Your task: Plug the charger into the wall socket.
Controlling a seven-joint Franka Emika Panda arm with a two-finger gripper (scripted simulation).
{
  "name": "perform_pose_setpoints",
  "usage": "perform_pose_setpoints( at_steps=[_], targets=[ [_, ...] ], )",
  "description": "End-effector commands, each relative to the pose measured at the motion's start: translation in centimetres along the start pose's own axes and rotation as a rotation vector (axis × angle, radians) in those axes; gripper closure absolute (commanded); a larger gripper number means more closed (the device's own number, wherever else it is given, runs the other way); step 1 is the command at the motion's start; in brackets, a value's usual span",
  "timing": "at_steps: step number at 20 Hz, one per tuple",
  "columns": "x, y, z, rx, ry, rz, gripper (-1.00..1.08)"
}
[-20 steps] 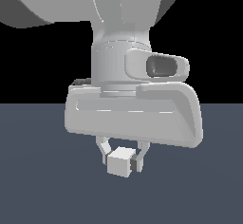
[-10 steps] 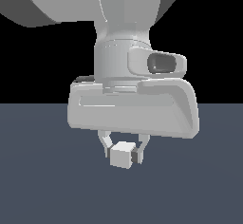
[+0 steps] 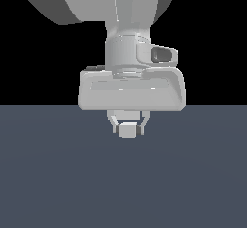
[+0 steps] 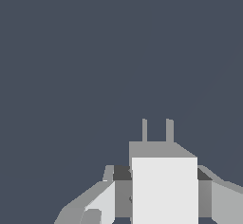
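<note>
The charger (image 3: 127, 130) is a small white-grey cube held between the two fingers of my gripper (image 3: 128, 129), under the wide grey hand body, above the dark blue-grey floor. In the wrist view the charger (image 4: 164, 187) shows as a white block with two thin prongs (image 4: 157, 130) sticking out of its far face, and a grey finger (image 4: 95, 204) presses on each side of it. The gripper is shut on it. The wall socket shows partly behind the fingers in the exterior view and is out of view in the wrist view.
A flat dark blue-grey floor (image 3: 58, 183) fills the lower half of the exterior view and the whole background of the wrist view. Behind it the exterior view is black.
The hand has turned about its vertical axis and shifted a little toward the exterior view's right. The charger stays in the fingers and now faces the camera squarely.
</note>
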State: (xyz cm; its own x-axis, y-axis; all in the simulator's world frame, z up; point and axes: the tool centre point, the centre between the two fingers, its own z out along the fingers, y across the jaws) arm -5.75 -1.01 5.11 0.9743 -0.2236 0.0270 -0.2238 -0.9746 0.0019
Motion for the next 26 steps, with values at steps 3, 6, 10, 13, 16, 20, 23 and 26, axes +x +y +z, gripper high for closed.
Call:
perform_pose_setpoints(
  at_steps=[3,6,10,13,16,20,23,26],
  targets=[
    [3.0,-0.7,-1.9,0.002,0.0,-0.088,1.08],
    [4.6,-1.3,-2.9,0.004,0.0,-0.135,1.08],
    [6.2,-1.9,-3.9,0.006,0.0,-0.182,1.08],
    [7.0,-2.3,-4.4,0.007,0.0,-0.206,1.08],
    [7.5,-2.5,-4.7,0.008,0.0,-0.221,1.08],
    [7.7,-2.7,-4.8,0.008,0.0,-0.227,1.08],
    [7.6,-2.7,-4.7,0.008,0.0,-0.225,1.08],
    [7.6,-2.7,-4.7,0.008,0.0,-0.225,1.08]
  ],
)
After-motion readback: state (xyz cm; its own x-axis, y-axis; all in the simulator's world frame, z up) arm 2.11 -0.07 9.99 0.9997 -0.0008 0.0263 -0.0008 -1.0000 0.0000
